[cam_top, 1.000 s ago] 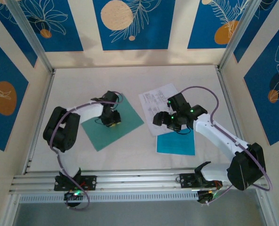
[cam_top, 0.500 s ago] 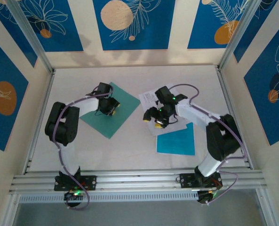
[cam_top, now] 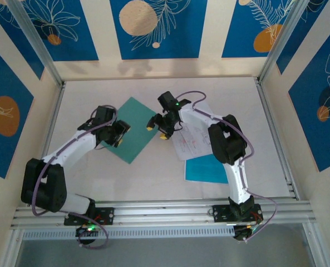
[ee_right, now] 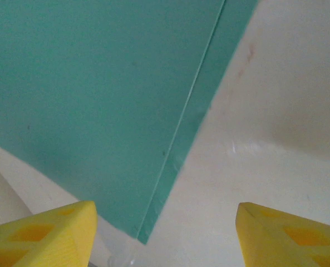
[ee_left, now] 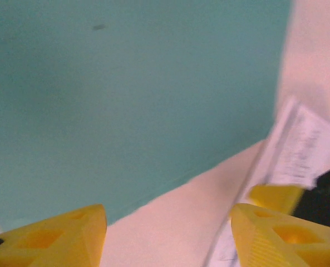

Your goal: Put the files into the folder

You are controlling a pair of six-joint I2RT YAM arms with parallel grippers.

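Observation:
The teal-green folder [cam_top: 136,125] lies flat on the table left of centre, one corner pointing away from me. My left gripper [cam_top: 118,133] hovers open over its left side; in the left wrist view its yellow fingers [ee_left: 48,236] flank the folder [ee_left: 126,94] edge and bare table, nothing between them. My right gripper [cam_top: 157,130] hangs open at the folder's right corner, where the folder [ee_right: 98,94] shows a doubled edge. The white printed files [cam_top: 191,140] lie right of the folder, partly under the right arm. A plain cyan sheet [cam_top: 208,169] lies nearer me.
The metal rail [cam_top: 165,212] with both arm bases runs along the near edge. Patterned walls and aluminium posts [cam_top: 39,44] close in the table on three sides. The edge of a white sheet [ee_left: 301,150] shows in the left wrist view beside the right gripper's finger.
The right arm swung left off the white sheets to the folder's right corner. The left arm stretched out leftward and its gripper opened. The folder shifted slightly away from me.

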